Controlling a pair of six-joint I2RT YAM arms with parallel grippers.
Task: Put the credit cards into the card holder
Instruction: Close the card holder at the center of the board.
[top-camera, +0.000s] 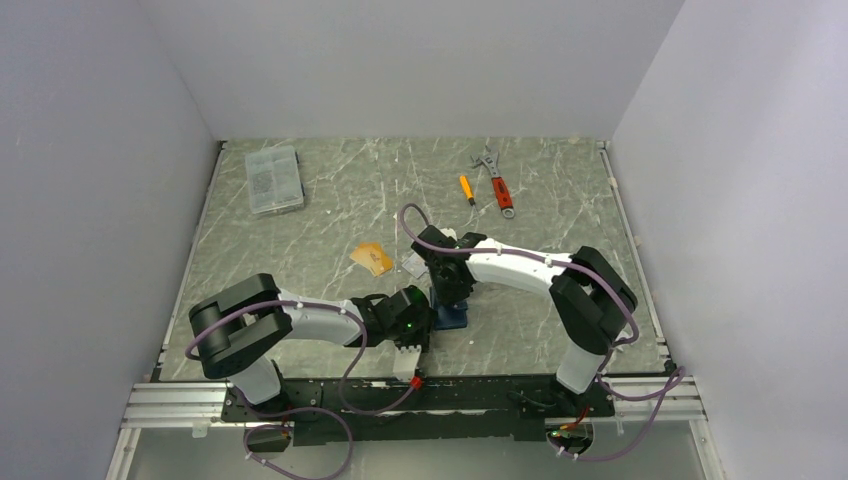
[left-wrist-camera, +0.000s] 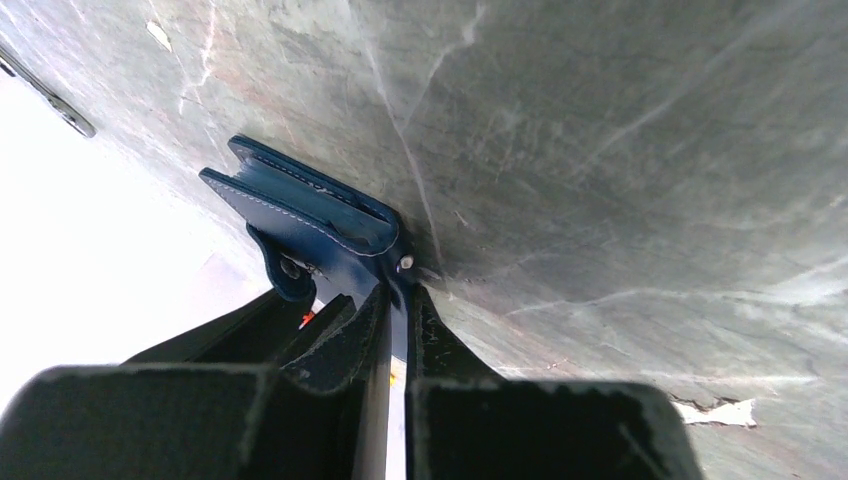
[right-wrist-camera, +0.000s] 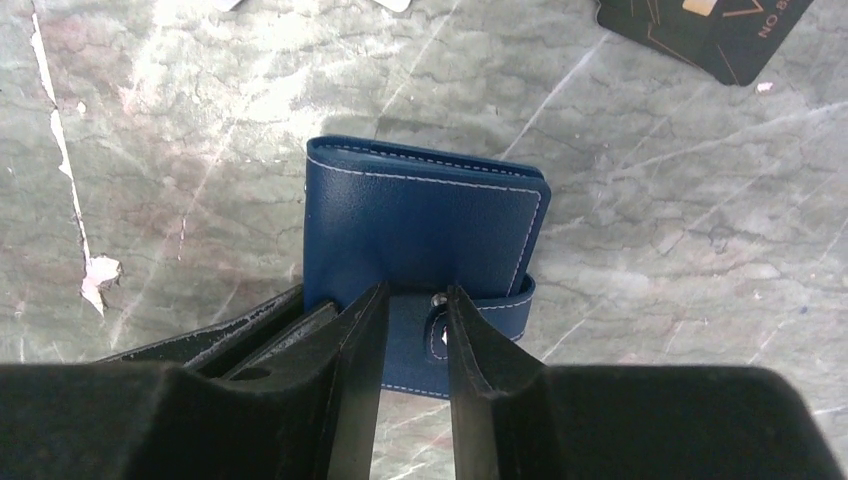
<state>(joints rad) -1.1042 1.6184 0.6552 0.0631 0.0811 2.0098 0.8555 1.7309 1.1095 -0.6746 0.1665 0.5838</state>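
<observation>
Grey marbled table (top-camera: 560, 200): folded blue wallet (right-wrist-camera: 425, 225) sits near the front, btw both arms. Left gripper (left-wrist-camera: 400, 292) pinches its edge, right gripper (right-wrist-camera: 415, 292) has jaws slightly apart over the snap tab (right-wrist-camera: 495, 308). Orange card (top-camera: 372, 258) + black card (right-wrist-camera: 705, 30) lie nearby.

Folded navy card holder (right-wrist-camera: 425, 230) lies flat; orange card (top-camera: 372, 258), black card (right-wrist-camera: 705, 30) apart

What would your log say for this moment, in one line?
left gripper: clamped on card holder edge | right gripper: slightly open over snap tab | black card: lying outside
</observation>
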